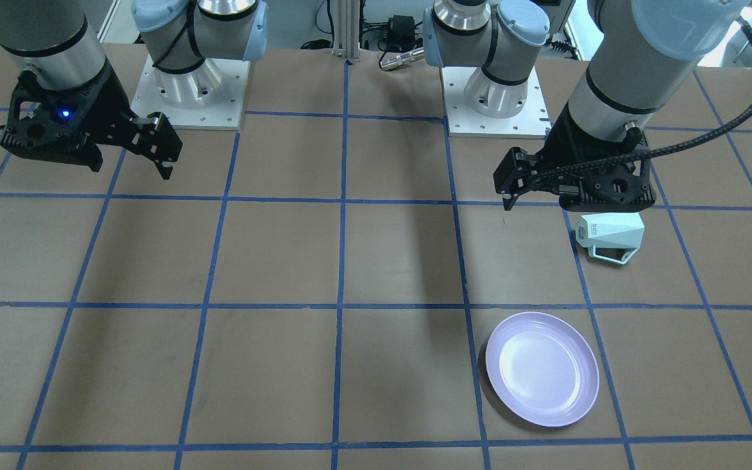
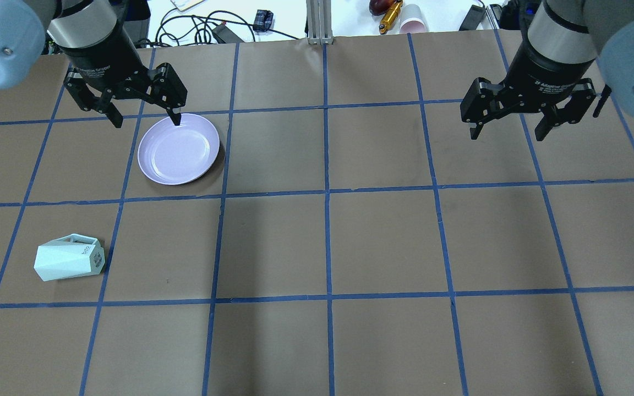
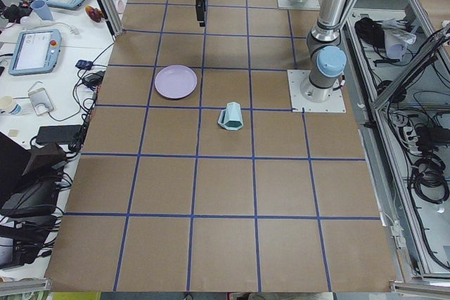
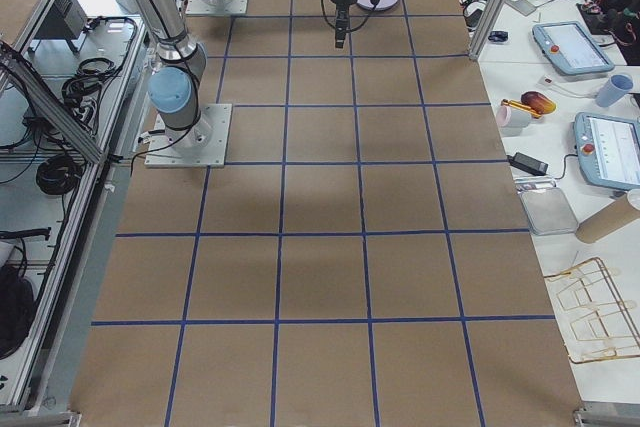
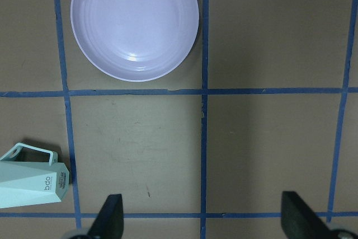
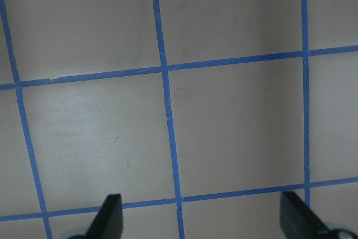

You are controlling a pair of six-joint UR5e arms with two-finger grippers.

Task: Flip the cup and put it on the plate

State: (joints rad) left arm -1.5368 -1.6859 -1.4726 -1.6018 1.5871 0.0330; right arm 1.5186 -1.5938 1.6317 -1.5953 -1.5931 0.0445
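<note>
Colour and pattern record: desk, cup, plate, claws, arms.
The desk (image 2: 383, 242) is showing flat brown, crossed by a grid of blue tape lines. The cup (image 2: 69, 263) is presenting pale mint-green facets, with a small dark logo near its base. The plate (image 2: 178, 149) is showing even, glossy lavender. The left claw (image 2: 146, 121) and right claw (image 2: 507, 135) are appearing black, a small blue light glowing on the right one's mount. The left arm (image 1: 637, 59) and right arm (image 1: 43, 26) are showing silver-grey with pale blue caps.
</note>
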